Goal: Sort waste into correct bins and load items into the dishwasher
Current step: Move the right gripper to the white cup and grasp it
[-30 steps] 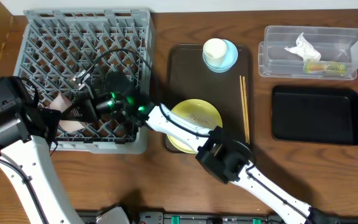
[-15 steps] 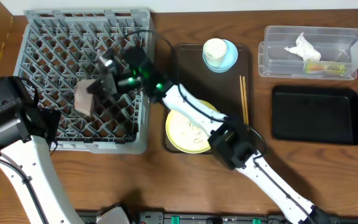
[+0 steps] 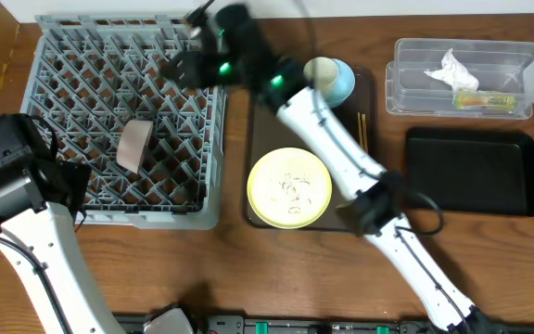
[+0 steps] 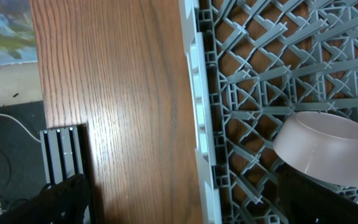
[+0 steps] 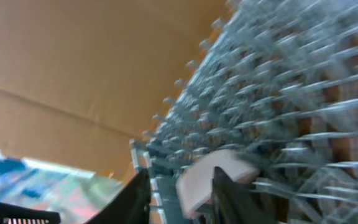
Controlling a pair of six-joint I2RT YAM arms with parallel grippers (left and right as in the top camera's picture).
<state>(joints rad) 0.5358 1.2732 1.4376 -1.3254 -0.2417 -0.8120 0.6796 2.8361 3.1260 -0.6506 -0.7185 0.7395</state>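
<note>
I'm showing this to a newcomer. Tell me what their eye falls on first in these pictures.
The big grey dish rack at the left of the table, with a pale bowl standing on edge among its pegs. Next, the right arm slanting from the near edge across the brown tray, its open claw over the rack's far right corner. Then the pale yellow plate on that tray, flecked with food grains.

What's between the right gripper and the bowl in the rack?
Overhead shows only the dish rack's bare pegs between right gripper and white bowl.
</note>
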